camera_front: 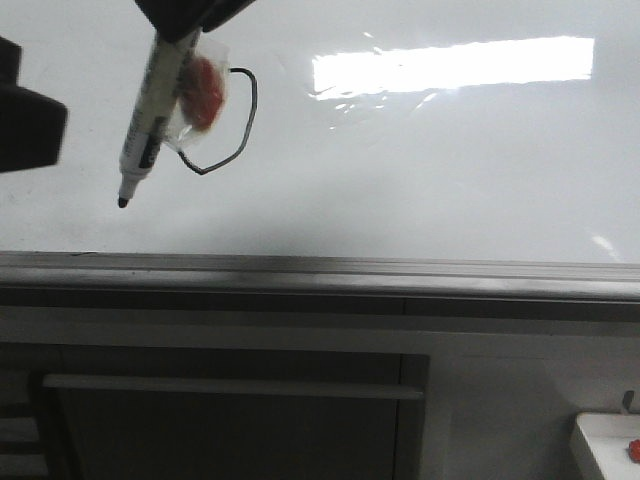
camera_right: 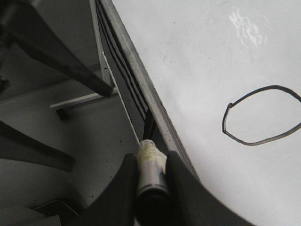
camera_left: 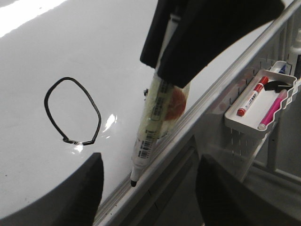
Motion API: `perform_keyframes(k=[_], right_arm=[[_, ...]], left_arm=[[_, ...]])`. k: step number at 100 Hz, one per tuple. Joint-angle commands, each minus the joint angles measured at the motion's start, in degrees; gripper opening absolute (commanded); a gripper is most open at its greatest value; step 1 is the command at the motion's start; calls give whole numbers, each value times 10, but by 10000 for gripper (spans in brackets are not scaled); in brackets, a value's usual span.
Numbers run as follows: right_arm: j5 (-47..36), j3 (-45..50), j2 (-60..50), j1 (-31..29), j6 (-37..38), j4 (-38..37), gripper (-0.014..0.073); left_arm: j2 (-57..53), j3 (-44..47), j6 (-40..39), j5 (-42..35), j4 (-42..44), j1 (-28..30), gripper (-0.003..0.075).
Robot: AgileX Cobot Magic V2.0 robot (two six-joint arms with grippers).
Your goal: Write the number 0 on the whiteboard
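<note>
Jaws of the right gripper (camera_right: 150, 176) are clamped on the top end of a marker (camera_front: 150, 110), which hangs tilted with its tip down. In the front view it overlaps the left side of the number 0 (camera_left: 70, 78), a closed black oval on the whiteboard (camera_front: 420, 170) above the grey ledge (camera_front: 400, 268). The left gripper (camera_left: 149, 160) has its jaws spread apart, empty.

office or classroom: whiteboard (camera_front: 420, 170), marker tray (camera_left: 258, 106)

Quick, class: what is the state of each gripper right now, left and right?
Left gripper: open, holding nothing.
Right gripper: closed on the black marker.
</note>
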Motion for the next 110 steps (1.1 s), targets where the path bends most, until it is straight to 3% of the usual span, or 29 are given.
perform_keyframes(k=[1,45,90,110], right_arm=[[-35,-20,-28,8,-6,-3,-78],[17,-20,-46,12,-6,-1,-78],[22,-20,-47,12,-6,10,-78],[22,-20,-47,12,-6,11,-78]], left_arm=[[37,-16,-4,-87,14,-4,395],[125,-16,-4,-170,22,-4,377],[125,-16,-4,-171,22,-4,9],[125,-16,-4,-171,22,-4,-20]])
